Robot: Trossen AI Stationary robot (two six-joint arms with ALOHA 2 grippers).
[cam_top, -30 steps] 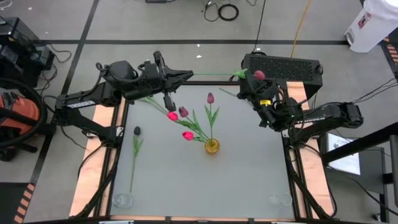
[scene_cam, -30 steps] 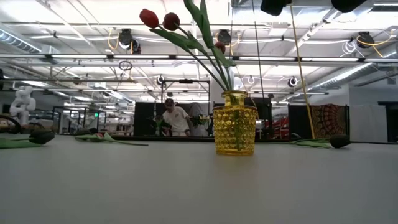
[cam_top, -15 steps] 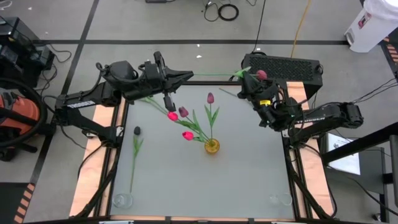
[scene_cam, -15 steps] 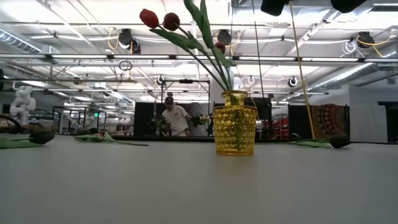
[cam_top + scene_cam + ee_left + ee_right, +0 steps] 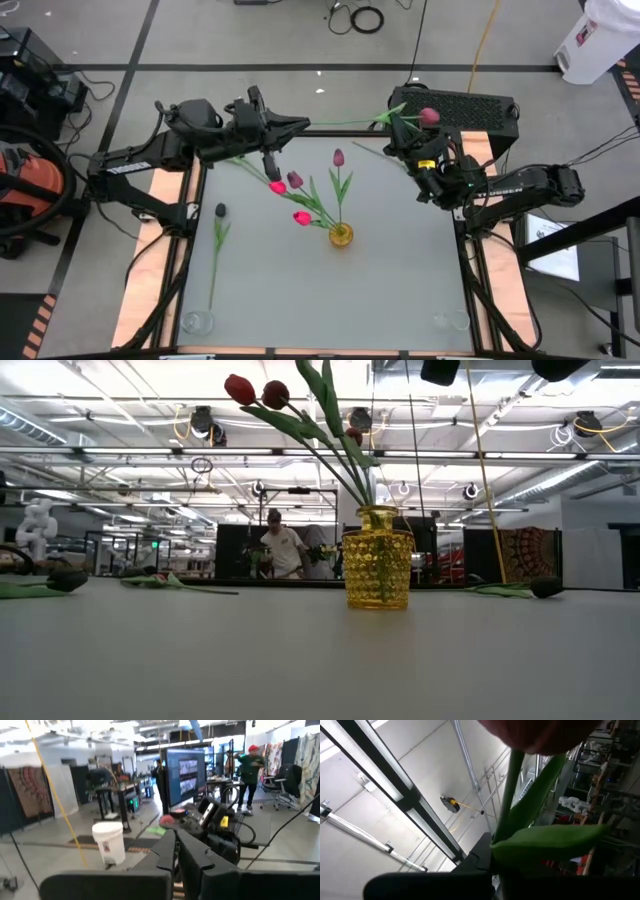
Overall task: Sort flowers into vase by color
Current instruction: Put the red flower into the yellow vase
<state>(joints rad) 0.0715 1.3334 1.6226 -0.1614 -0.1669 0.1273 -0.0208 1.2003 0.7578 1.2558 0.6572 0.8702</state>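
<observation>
Maroon-red, the tulip [image 5: 428,116] being passed hangs in the air above the worktop's [image 5: 400,270] far edge, its thin green stem running level between the two arms, presumably a handover so the stem can be regripped for an upright drop into a vase. The right end effector [image 5: 404,128] is clenched on the stem just below the head; its wrist view shows leaf and stem rising straight out of the fingers. The left end effector [image 5: 300,123] sits at the stem's other end, fingers nearly together; whether they grip it, I cannot tell. The amber glass vase [image 5: 341,235] mid-worktop holds red and pink tulips [image 5: 300,200]. A near-black tulip [image 5: 220,212] lies flat near the left edge, unsorted.
</observation>
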